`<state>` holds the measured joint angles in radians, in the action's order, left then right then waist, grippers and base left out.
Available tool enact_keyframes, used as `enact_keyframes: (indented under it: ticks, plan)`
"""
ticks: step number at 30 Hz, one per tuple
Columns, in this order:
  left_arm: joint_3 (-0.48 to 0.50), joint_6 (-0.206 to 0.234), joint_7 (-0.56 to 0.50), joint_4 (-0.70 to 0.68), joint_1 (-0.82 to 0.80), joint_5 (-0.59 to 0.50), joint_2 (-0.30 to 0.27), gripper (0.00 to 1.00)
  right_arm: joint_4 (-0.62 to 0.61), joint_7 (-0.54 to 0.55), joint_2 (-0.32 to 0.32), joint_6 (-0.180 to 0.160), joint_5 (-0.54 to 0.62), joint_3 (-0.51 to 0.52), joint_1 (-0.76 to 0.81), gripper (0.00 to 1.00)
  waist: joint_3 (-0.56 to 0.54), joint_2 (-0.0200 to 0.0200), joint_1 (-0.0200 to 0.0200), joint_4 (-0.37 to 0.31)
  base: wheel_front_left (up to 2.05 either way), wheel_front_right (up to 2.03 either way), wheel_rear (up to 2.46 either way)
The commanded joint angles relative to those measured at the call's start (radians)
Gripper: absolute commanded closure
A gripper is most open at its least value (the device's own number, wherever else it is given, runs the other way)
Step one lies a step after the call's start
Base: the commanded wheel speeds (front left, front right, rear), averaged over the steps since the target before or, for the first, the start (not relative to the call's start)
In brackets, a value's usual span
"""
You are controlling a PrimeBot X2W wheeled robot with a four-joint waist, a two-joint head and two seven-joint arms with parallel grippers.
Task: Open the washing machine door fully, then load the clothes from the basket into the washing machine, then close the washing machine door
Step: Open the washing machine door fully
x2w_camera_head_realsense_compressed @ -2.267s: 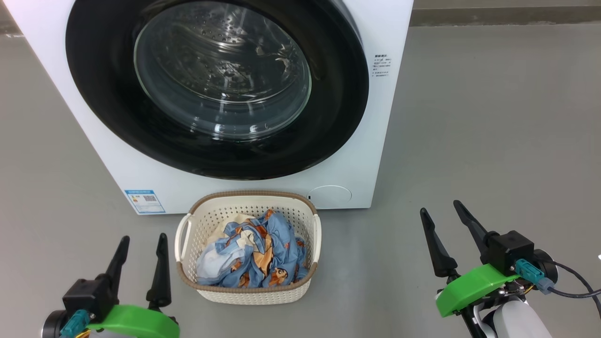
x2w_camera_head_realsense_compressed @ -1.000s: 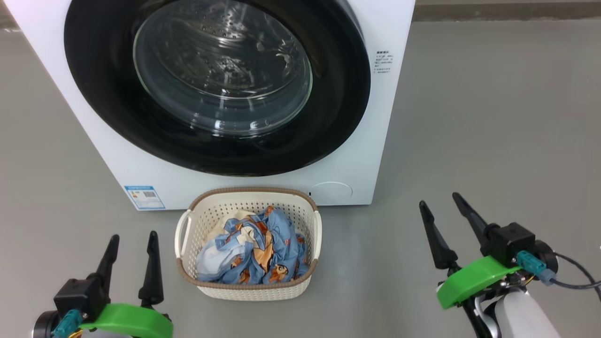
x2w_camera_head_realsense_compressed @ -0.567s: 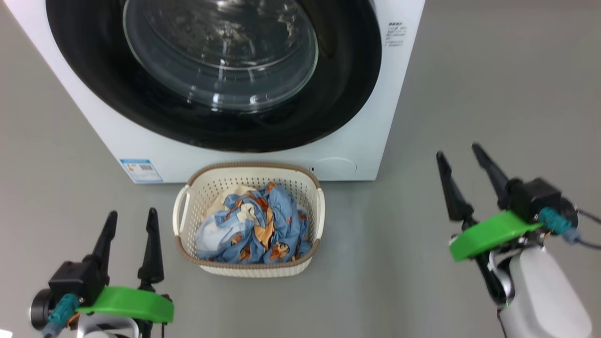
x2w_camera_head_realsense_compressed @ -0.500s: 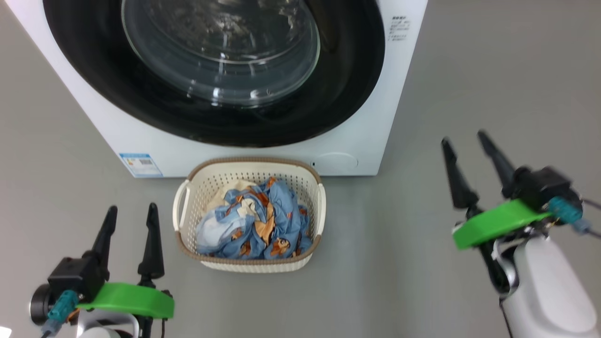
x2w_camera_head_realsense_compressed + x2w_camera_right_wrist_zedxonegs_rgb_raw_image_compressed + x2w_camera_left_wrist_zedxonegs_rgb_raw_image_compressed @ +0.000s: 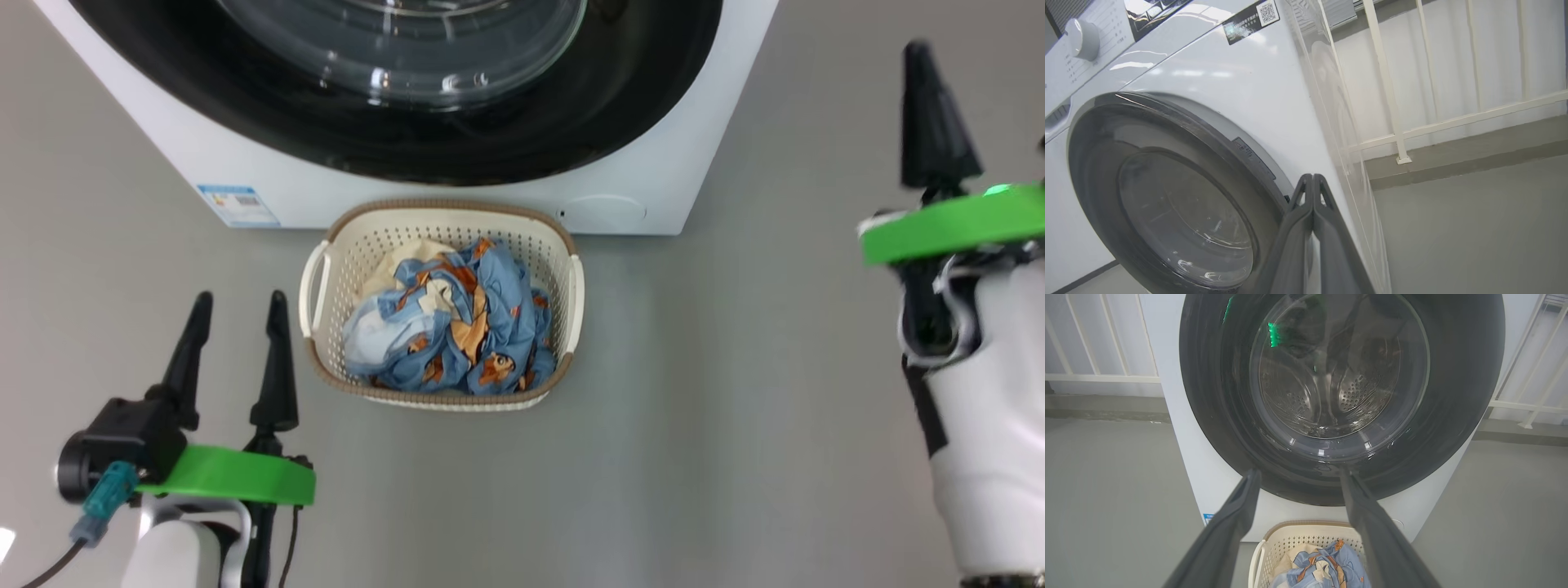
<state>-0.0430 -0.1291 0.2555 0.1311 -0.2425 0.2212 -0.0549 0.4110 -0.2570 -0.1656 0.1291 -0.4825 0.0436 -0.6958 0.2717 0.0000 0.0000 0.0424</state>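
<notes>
The washing machine (image 5: 155,151) stands ahead of the robot on the grey floor, and the washing machine door (image 5: 1341,388) lies shut against its front, so the first step, opening it, is not yet done. The basket (image 5: 359,245) sits on the floor just in front of the machine's base, below the door, with the clothes (image 5: 457,335) bunched inside it. The left claw (image 5: 239,300) hangs low beside the basket's left side, its two fingers parted and holding nothing, pointing toward the door. The right claw (image 5: 1312,179) is raised well to the right of the machine; in the right wrist view its two fingers are pressed together with nothing between them. They aim at the right-hand edge of the door's black rim, where a dark recess shows between rim and white front, though I cannot tell whether they touch it. The door thus lies ahead and to the left of the right claw, and that arm looks the nearer one for pulling it open.
</notes>
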Motion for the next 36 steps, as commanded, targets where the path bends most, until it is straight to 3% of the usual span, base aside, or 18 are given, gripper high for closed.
enact_keyframes:
  ticks: [1,9,17,28,36]
  plan:
    - [0.021,-0.001,0.006,-0.027,-0.031,0.01,-0.025,0.0,-0.004,-0.005,-0.011,0.002,-0.043,-0.017,-0.04,1.0,0.033,0.0,0.0,0.018,0.0,0.0,0.0]
    - [-0.007,-0.001,0.006,-0.029,-0.056,0.027,-0.019,0.0,0.107,0.05,-0.081,0.002,-0.349,-0.052,-0.207,1.0,0.089,0.0,0.0,0.052,0.0,0.0,0.0]
    - [-0.022,-0.001,0.006,-0.032,-0.089,0.042,-0.016,0.0,0.206,0.3,-0.114,0.002,-0.665,-0.054,-0.377,1.0,0.153,0.0,0.0,0.083,0.0,0.0,0.0]
    - [-0.027,-0.001,0.006,-0.036,-0.11,0.062,-0.006,0.0,0.296,0.557,-0.147,0.002,-0.831,-0.068,-0.532,1.0,0.199,0.0,0.0,0.117,0.0,0.0,0.0]
    - [-0.034,-0.001,0.006,-0.039,-0.118,0.071,-0.001,0.0,0.299,0.647,-0.166,0.002,-0.833,-0.122,-0.601,1.0,0.223,0.0,0.0,0.134,0.0,0.0,0.0]
